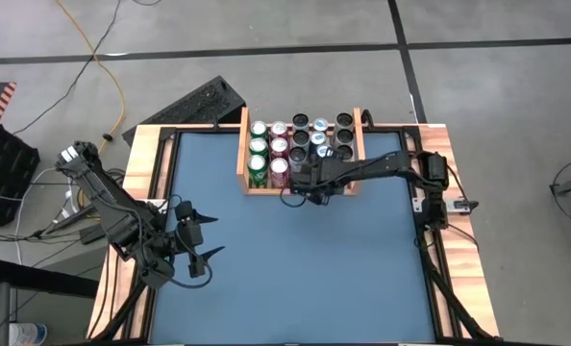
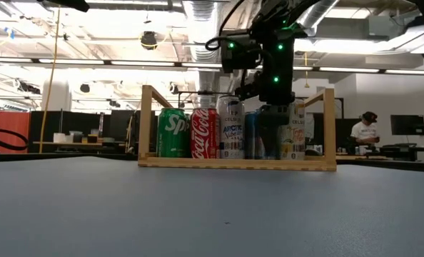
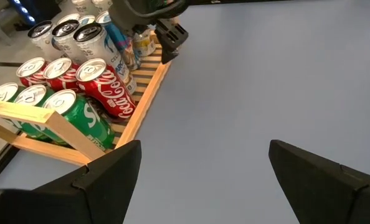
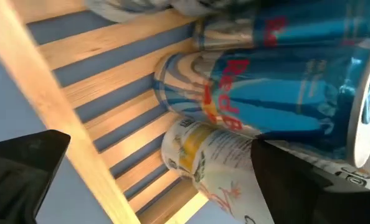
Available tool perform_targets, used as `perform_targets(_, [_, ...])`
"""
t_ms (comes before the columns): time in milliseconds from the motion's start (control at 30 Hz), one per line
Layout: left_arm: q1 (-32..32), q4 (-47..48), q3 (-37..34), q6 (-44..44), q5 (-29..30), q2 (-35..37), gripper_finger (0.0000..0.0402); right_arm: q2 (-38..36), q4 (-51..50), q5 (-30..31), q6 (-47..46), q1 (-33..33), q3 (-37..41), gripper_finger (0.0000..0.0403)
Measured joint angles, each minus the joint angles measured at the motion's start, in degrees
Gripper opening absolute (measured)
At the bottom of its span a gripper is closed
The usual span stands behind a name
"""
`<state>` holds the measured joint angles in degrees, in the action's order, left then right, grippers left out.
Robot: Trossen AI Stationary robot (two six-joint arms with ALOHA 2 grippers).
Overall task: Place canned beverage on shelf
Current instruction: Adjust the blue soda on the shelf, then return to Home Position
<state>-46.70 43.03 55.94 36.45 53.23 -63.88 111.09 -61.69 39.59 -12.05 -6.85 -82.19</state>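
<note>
The shelf point(image 1: 242, 144), a light-wood tray with a slatted base point(image 4: 110, 99), stands at the table's far middle and holds several upright cans in rows: green point(image 2: 173, 133), red point(image 2: 204, 133), white, blue point(image 4: 284, 81) and white-and-yellow point(image 4: 203, 168). My right gripper point(image 1: 311, 185) hangs open over the shelf's near edge point(image 2: 233, 163), in front of the blue and the white-and-yellow cans, with nothing pinched between its fingers. My left gripper point(image 1: 195, 240) waits open above the table's near left, pointing across the bare table. My right gripper point(image 4: 160, 143) has one finger point(image 4: 297, 180) overlapping the side of the white-and-yellow can, near its top. I cannot tell whether that finger touches the can. The other finger point(image 4: 23, 168) stands clear, outside the shelf's low wall point(image 4: 48, 68).
The blue table top point(image 1: 295, 269) lies bare in front of the shelf and between the two arms. A wooden border point(image 1: 151, 144) frames the table. The shelf's end posts point(image 2: 146, 121) rise higher than the cans. A person sits in the room far behind point(image 2: 362, 132).
</note>
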Motion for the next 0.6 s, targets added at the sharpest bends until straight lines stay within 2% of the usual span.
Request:
perform_targets(233, [0.0, 0.0, 0.0, -0.39, 0.23, 0.0, 0.0341, -0.27, 0.72, -0.53, 0.06, 5.94, 0.0, 0.0274])
perform_targets(333, [0.0, 0.0, 0.01, -0.36, 1.13, 0.01, 0.0341, -1.58, 1.48, 2.09, 0.06, 8.77, 0.09, 0.0274])
perform_targets(467, [0.0, -0.19, 0.0, -0.13, 1.14, 0.02, 0.0341, -7.69, 6.34, 5.34, -0.15, 13.41, 0.0, 0.0274])
perform_targets(600, [0.0, -1.7, 0.0, -0.29, 1.13, 0.02, 0.0341, -16.29, 11.11, 5.62, -1.93, 18.95, -0.04, 0.0274])
